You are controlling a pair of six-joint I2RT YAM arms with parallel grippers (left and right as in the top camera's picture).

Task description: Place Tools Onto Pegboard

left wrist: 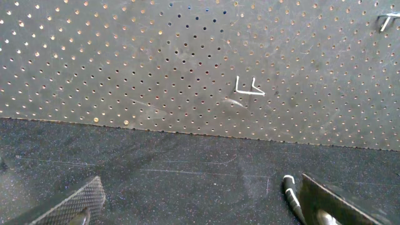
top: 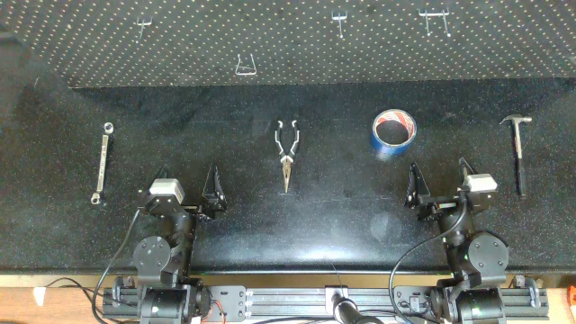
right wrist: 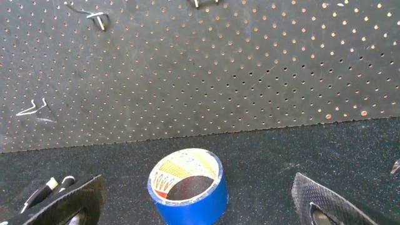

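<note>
My left claw [top: 187, 180] and right claw [top: 439, 176] sit released, low in frame; wrench [top: 102, 163], pliers [top: 287, 149], tape roll [top: 394, 131] and hammer [top: 517, 151] lie across the worktop [top: 342, 211].

You've got 4 tools lying flat on the worktop [top: 342, 207], none hung. L to R in the top view:

- silver wrench [top: 102, 163]
- needle-nose pliers [top: 287, 150], white handles twd the pegboard [top: 297, 36], tip away
- blue tape roll [top: 394, 131], hole up
- hammer [top: 517, 153], head twd the board, black handle

The pegboard stands at the back w/ wire hooks [top: 245, 66].
</note>
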